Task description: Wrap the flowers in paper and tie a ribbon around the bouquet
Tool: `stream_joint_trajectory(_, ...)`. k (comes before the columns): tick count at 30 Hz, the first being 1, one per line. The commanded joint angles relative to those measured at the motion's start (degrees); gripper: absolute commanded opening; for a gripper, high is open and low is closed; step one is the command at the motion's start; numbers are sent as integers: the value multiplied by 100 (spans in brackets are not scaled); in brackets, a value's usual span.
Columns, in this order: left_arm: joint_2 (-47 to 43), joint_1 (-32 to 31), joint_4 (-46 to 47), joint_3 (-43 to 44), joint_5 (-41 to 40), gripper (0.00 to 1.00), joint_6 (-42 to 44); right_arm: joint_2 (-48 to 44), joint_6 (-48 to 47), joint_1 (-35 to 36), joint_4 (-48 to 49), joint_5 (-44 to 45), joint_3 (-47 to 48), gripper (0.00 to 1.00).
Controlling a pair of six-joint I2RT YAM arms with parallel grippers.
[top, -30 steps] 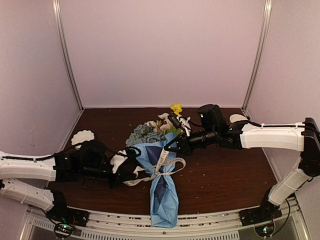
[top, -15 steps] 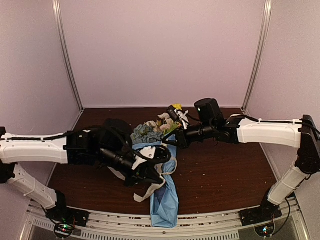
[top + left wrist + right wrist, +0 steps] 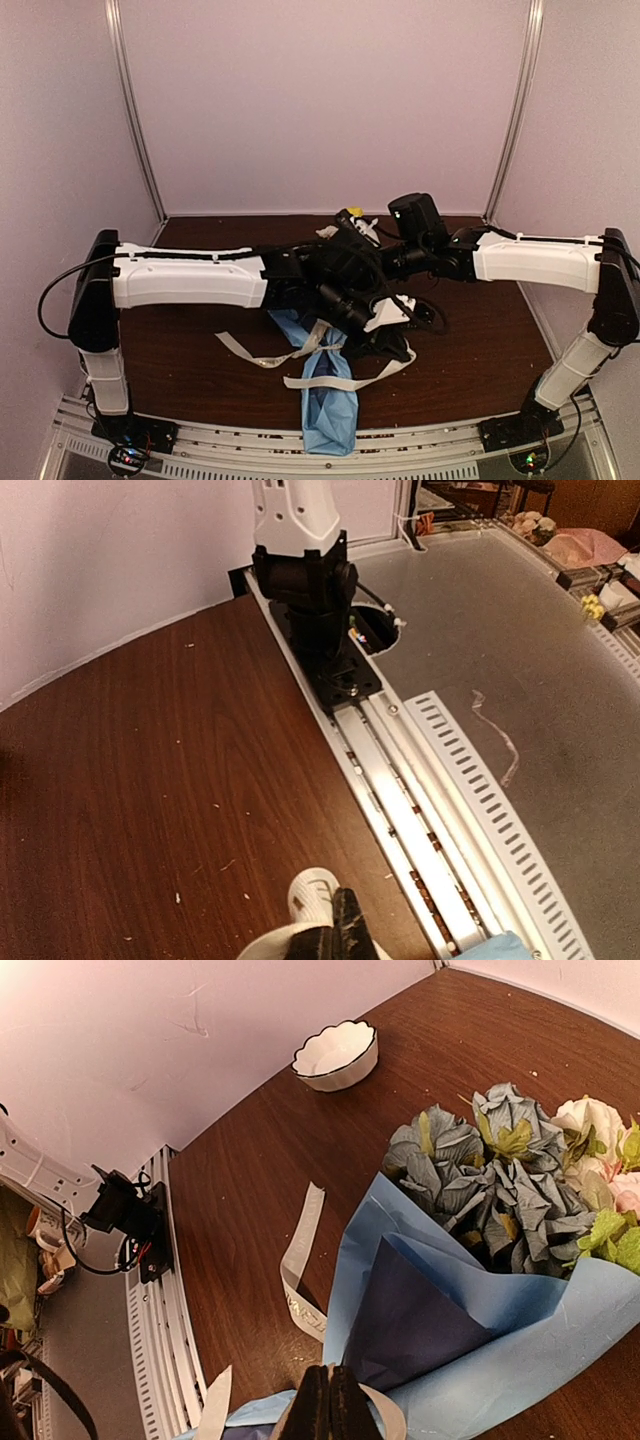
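Ribbon (image 3: 300, 381) lay loosely crossed over the bouquet (image 3: 328, 410) at the middle of the worktop (image 3: 480, 340), with no knot formed. Left hand (image 3: 340, 927), fully closed, appeared to pinch one ribbon end. Right hand (image 3: 328, 1400) was fully closed, its hold unclear. Crossed arms risked dragging the bouquet or pulling the ribbon off.

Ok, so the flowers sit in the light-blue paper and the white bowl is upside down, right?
No: the white bowl stands upright, open side up, in the right wrist view. The flowers do sit in the light-blue paper.
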Motion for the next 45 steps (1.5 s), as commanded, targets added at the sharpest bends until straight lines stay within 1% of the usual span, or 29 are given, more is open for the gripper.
stream_joint_trajectory(1,258,-64,522,146,-558,0,268,-22,-97,-33,-40,62,152,0)
stream_joint_trajectory(3,378,-68,598,60,-799,0,295,-36,-116,-39,-82,71,155,0)
stream_joint_trajectory(4,430,-68,601,28,-907,2,297,-32,-125,-34,-105,68,159,0)
stream_joint_trajectory(7,479,-104,506,-33,-1454,39,288,-15,-134,-39,-136,43,157,0)
stream_joint_trajectory(8,453,-123,445,-29,-1636,48,306,-14,-135,-38,-132,42,151,0)
stream_joint_trajectory(10,365,-195,294,-17,-1938,58,453,-6,-132,-38,-120,41,143,0)
stream_joint_trajectory(14,95,-324,59,9,-2486,67,698,11,-117,-36,-123,7,144,0)
stream_joint_trajectory(16,-112,-332,19,-65,-2616,68,697,2,-117,-38,-138,-2,136,0)
stream_joint_trajectory(18,-507,-332,284,-417,-2721,68,612,-22,-105,-38,-127,-18,103,0)
stream_joint_trajectory(20,-1052,-305,877,-1161,-2757,68,431,-63,-81,-34,-91,-44,56,0)
stream_joint_trajectory(22,-1674,-195,1495,-1827,-2555,66,129,-98,-24,-34,-36,-80,15,0)
stream_joint_trajectory(24,-2273,85,2228,-2521,-2205,61,-346,-153,68,-24,68,-121,-51,0)
stream_joint_trajectory(27,-3053,688,3519,-3733,-1855,46,-1316,-255,245,17,297,-168,-178,0)
stream_joint_trajectory(28,-3273,907,3958,-4095,-1830,44,-1636,-292,313,45,380,-168,-222,0)
stream_joint_trajectory(30,-3415,1243,4444,-4597,-1902,42,-2168,-348,391,109,496,-159,-277,0)
stream_joint_trajectory(31,-3426,1324,4550,-4741,-2019,43,-2227,-366,425,154,541,-153,-296,0)
stream_joint_trajectory(34,-3247,1392,4685,-4902,-2339,58,-2136,-431,539,252,674,-127,-372,0)
stream_joint_trajectory(35,-3142,1403,4676,-4878,-2363,62,-2108,-455,586,279,747,-132,-410,0)
stream_joint_trajectory(36,-3023,1420,4672,-4832,-2393,64,-2110,-464,626,310,802,-141,-450,0)
stream_joint_trajectory(39,-2717,1486,4705,-4666,-2442,64,-2161,-469,656,383,832,-184,-482,0)
stream_joint_trajectory(42,-2499,1505,4918,-4560,-2250,63,-2175,-430,654,426,784,-209,-494,0)
stream_joint_trajectory(44,-2326,1505,5013,-4491,-2223,61,-2180,-396,660,442,784,-249,-482,0)
stream_joint_trajectory(45,-2228,1513,5028,-4448,-2225,57,-2210,-381,657,452,787,-282,-472,0)
